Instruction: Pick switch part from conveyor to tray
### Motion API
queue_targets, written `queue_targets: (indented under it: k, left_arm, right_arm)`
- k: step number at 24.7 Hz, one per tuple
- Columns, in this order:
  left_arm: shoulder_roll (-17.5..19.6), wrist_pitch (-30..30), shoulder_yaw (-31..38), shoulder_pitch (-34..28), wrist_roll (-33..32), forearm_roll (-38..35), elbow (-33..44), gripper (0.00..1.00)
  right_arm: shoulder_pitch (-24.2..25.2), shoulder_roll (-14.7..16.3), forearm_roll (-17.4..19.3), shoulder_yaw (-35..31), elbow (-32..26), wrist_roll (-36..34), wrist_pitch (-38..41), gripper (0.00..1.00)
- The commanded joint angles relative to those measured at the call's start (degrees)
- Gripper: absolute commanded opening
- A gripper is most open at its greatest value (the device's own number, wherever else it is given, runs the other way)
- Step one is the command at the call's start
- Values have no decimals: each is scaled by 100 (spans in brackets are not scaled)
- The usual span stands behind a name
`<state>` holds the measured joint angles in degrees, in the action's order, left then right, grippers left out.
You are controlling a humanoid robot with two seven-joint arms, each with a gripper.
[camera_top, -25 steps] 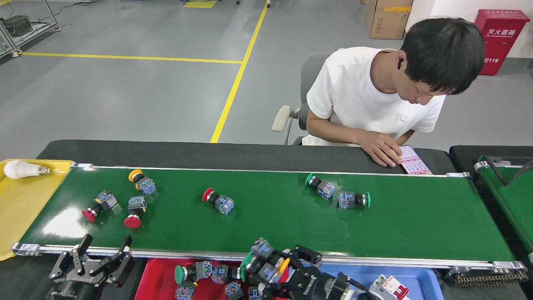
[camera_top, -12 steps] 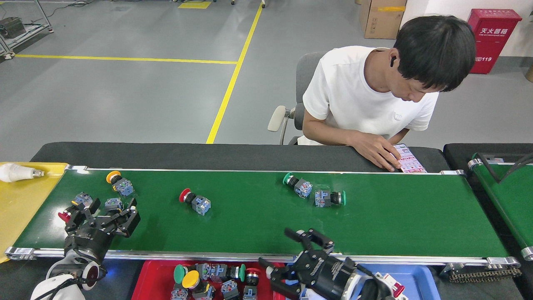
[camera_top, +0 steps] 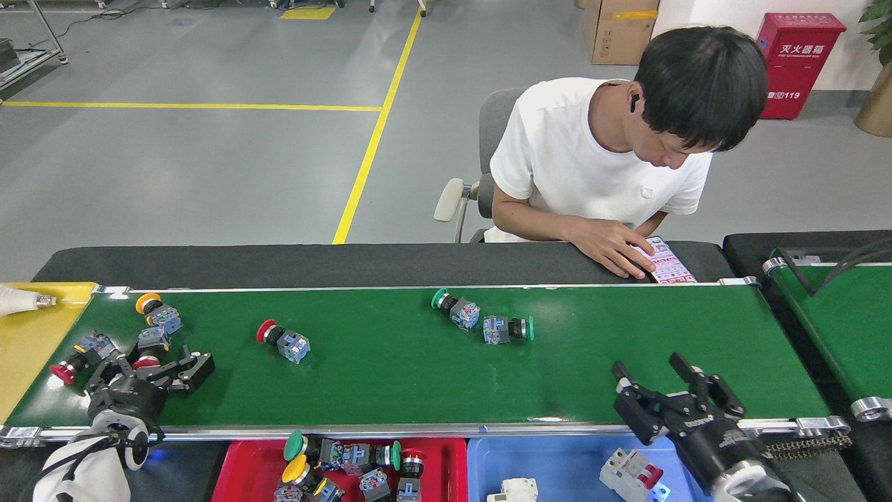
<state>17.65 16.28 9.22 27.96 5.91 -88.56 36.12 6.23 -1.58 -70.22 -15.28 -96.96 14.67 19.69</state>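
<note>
Red-capped switch part [camera_top: 146,361] between left end effector [camera_top: 148,368] fingers, right end effector [camera_top: 654,380] spread wide

A person in a white T-shirt [camera_top: 557,157] sits on a grey chair [camera_top: 488,132] at the far edge of the black table [camera_top: 279,263], one hand on a phone. A yellow tray [camera_top: 28,341] at the left end carries a light bulb [camera_top: 17,300]. Behind stand a cardboard box [camera_top: 613,31] and a red cabinet [camera_top: 794,63].
</note>
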Motion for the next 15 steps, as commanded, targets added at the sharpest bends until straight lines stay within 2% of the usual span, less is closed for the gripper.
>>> queue_targets:
  k: [1,4,9,12,15]
  left_arm:
    - [28,226,45,34,121,58,123,4]
    - [19,367,27,-352,261,444,738,3]
    - [-77,455,71,-1794,261,778,3006,2]
    - [-139,577,27,-3313,270,814,4982,3]
    - [-183,867,-280,-4579,340,603,6169,4]
  right_arm:
    - [186,175,-176,-45,-86,-658,-281,97]
    - [484,246,-290,-54,-139,-1168,-290,97]
    - [616,246,-290,-115,-332,-1194,-299,97]
    - [634,246,-290,-124,-315,-1186,-308,97]
    - [625,254,-290,-115,-288,-1177,-299,97]
